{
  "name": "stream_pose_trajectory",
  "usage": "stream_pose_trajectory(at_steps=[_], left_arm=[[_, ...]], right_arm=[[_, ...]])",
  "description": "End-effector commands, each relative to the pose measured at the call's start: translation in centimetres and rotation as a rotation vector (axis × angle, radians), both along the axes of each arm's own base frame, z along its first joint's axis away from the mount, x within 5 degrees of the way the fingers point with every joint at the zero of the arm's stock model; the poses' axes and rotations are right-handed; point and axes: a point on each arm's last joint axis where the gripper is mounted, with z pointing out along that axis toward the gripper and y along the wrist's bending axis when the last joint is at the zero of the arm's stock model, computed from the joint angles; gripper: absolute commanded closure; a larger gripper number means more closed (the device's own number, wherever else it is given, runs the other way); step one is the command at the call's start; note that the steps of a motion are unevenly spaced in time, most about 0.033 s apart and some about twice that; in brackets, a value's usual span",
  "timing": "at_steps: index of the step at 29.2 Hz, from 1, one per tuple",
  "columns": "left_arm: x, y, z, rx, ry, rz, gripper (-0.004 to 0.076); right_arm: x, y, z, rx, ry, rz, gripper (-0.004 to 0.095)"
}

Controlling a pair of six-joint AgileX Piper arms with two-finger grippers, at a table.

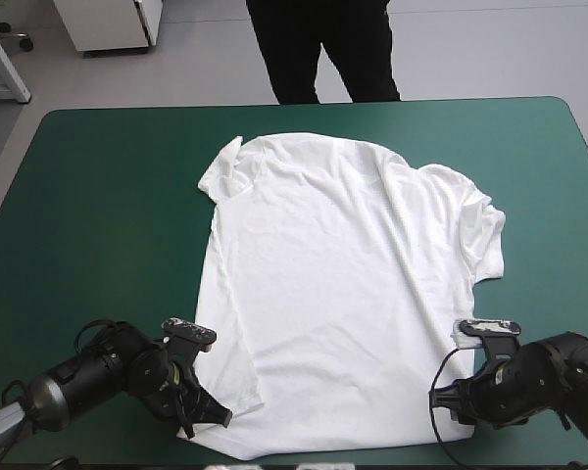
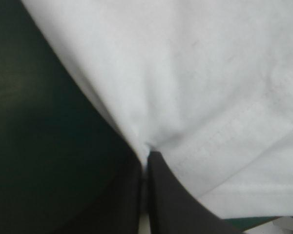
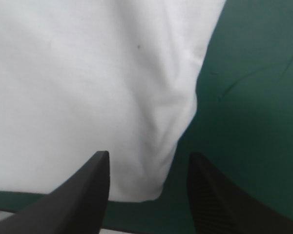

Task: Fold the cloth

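T-shirt [image 1: 343, 284] is spread flat mid-table on the teal-green cover [image 1: 98, 196], hem toward me. My left gripper [image 2: 146, 155] is clamped on the near left hem corner. My right gripper [image 3: 148, 155] gapes around the other corner, nothing pinched yet, probably touching down but hard to tell. So: corner-grab step. Next the right has to clamp, then both lift evenly toward the collar.

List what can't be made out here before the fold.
- Left wrist view: white short-sleeved fabric T-shirt fills most of the view; sleeves and collar cut off.
- Right wrist view: right gripper, jaws open; contact with teal-green table cover unclear.
- High view: that gripper's jaws only partly visible.
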Motion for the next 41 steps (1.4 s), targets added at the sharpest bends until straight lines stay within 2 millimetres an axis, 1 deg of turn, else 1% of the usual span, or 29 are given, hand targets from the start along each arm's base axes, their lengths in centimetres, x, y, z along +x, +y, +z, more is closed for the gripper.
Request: stream_pose_trajectory(at_steps=[1, 6, 8, 9, 11, 12, 13, 16, 19, 21, 23, 27, 29, 30, 32, 35, 37, 39, 41], left_arm=[[0.1, -0.6, -0.7, -0.036, -0.001, 0.024, 0.0733], [0.2, -0.6, -0.7, -0.038, -0.006, 0.023, 0.0733], [0.2, -0.6, -0.7, -0.041, -0.011, 0.024, 0.0733], [0.2, -0.6, -0.7, -0.041, -0.011, 0.024, 0.0733], [0.2, -0.6, -0.7, -0.039, -0.011, 0.033, 0.0733], [0.2, -0.6, -0.7, -0.039, -0.012, 0.031, 0.0733], [0.3, -0.6, -0.6, -0.04, -0.013, 0.029, 0.0733], [0.4, -0.8, -0.2, -0.043, -0.015, 0.027, 0.0733], [1.0, -1.3, 1.0, -0.069, -0.044, 0.014, 0.0733], [1.5, -1.7, 2.5, -0.102, -0.085, -0.001, 0.0733], [2.0, -2.1, 4.4, -0.14, -0.137, -0.008, 0.0733], [3.0, -2.8, 9.2, -0.224, -0.264, -0.021, 0.0733], [3.0, -2.9, 11.8, -0.274, -0.321, -0.024, 0.0733], [3.1, -2.8, 13.2, -0.299, -0.357, -0.026, 0.0733], [3.2, -2.6, 16.1, -0.332, -0.441, -0.034, 0.0733], [3.3, -2.0, 20.3, -0.347, -0.574, -0.043, 0.0733], [3.4, -1.4, 23.2, -0.35, -0.684, -0.041, 0.0733], [3.4, -0.8, 25.7, -0.36, -0.789, -0.039, 0.0733], [3.3, -0.2, 28.3, -0.376, -0.915, -0.039, 0.0733]], right_arm=[[0.8, 0.7, -0.5, -0.007, 0.008, 0.007, 0.0482], [0.6, 1.5, -2.3, -0.007, 0.062, 0.018, 0.0487], [0.5, 1.7, -3.1, -0.004, 0.088, 0.016, 0.0506], [0.3, 1.9, -3.6, 0.01, 0.118, -0.001, 0.0587], [0.3, 2.0, -3.6, 0.019, 0.131, -0.005, 0.0726], [0.2, 2.1, -3.6, 0.029, 0.134, -0.002, 0.0835], [0.2, 2.1, -3.6, 0.033, 0.132, 0.0, 0.0907], [0.2, 2.2, -3.1, 0.053, 0.127, -0.007, 0.0925], [0.4, 2.4, -1.8, 0.09, 0.086, -0.023, 0.0925], [0.5, 2.5, -0.3, 0.115, 0.041, -0.029, 0.0925], [0.7, 2.5, 1.5, 0.135, -0.01, -0.031, 0.0925], [1.3, 2.2, 5.8, 0.124, -0.141, -0.01, 0.0925], [1.4, 2.0, 7.9, 0.111, -0.188, 0.004, 0.0925], [1.4, 1.9, 9.4, 0.107, -0.22, 0.009, 0.0925], [1.6, 1.6, 11.7, 0.099, -0.284, 0.022, 0.0925], [1.7, 1.2, 15.7, 0.093, -0.429, 0.061, 0.0925], [1.6, 0.8, 18.6, 0.094, -0.54, 0.062, 0.0925], [1.4, 0.3, 21.2, 0.094, -0.645, 0.048, 0.0925], [1.1, -0.4, 23.4, 0.068, -0.749, 0.044, 0.0925]])
